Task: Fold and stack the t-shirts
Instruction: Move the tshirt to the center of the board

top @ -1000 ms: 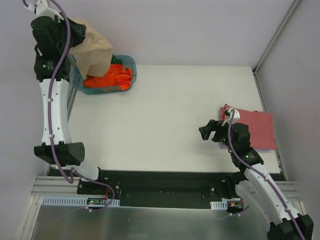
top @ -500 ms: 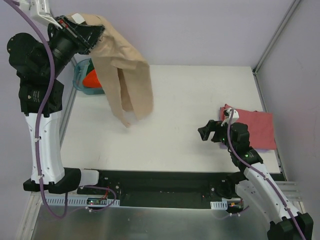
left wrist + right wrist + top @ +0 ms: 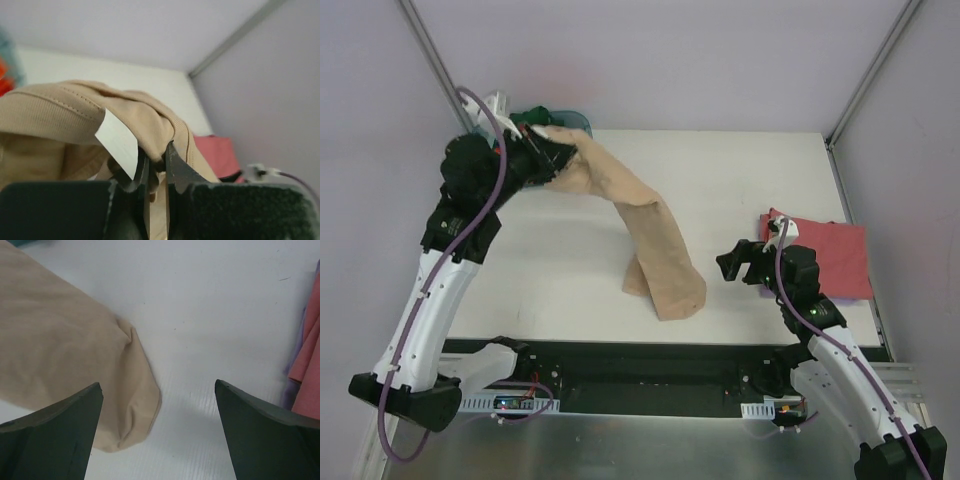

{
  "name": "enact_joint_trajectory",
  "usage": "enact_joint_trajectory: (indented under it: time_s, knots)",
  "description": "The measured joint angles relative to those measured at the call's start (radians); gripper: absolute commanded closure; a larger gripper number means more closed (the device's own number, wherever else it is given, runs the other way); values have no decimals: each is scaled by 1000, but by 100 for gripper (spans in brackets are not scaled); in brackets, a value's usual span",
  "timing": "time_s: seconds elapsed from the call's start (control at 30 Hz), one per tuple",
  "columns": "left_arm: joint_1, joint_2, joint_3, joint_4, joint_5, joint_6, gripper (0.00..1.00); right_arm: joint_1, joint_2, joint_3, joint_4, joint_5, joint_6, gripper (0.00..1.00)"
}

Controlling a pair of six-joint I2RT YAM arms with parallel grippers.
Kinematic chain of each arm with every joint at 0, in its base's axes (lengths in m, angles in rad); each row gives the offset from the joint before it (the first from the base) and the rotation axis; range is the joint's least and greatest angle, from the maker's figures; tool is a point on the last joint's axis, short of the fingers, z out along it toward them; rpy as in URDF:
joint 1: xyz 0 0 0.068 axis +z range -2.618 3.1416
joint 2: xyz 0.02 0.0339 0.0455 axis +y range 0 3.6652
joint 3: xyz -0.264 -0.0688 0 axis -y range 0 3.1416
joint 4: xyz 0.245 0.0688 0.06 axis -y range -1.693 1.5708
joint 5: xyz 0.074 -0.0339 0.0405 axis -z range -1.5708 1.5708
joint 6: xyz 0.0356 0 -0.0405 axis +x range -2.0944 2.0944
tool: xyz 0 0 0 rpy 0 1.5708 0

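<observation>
White worktop carried a tan-beige t-shirt in a long drape, one end raised over the far left corner and the other bunched on the surface near the middle of the near edge. A dusty red t-shirt lay folded flat against the right edge. A teal tub sat at the far left corner with dark green cloth showing inside it. The left gripper was in front of the tub, its fingers pinched almost together on a fold of the tan shirt beside a white label. The right gripper hung between the two shirts, just left of the red one, jaws spread wide and holding nothing, the tan shirt's lower end close before it.
</observation>
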Motion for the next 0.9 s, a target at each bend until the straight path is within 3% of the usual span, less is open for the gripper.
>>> enact_joint_trajectory:
  time_s: [0.03, 0.07, 0.13, 0.17, 0.4, 0.6, 0.73, 0.9]
  knots:
    - [0, -44, -105, 2, -85, 6, 79, 0, 2, 0, 0, 3, 0, 4]
    - [2, -72, -180, 0, -151, 9, 50, 0, 5, 0, 0, 4, 0, 4]
    - [16, -117, -369, -1, -307, 8, 11, 0, 17, 0, 0, 7, 1, 4]
    - [30, -118, -427, -10, -348, 6, 2, 0, 27, 0, 0, 9, 1, 4]
    - [225, 17, -706, -86, -415, -75, 1, 0, 123, 10, -28, 14, 0, 4]
    - [228, -125, -873, -96, -377, -108, 1, 42, 158, 60, -87, 3, 8, 4]
    - [229, -340, -1018, -113, -388, -146, 3, 214, 165, 92, -159, 57, 55, 4]
    - [229, -438, -1125, -148, -392, -201, 22, 467, 221, 95, -228, 176, 163, 4]
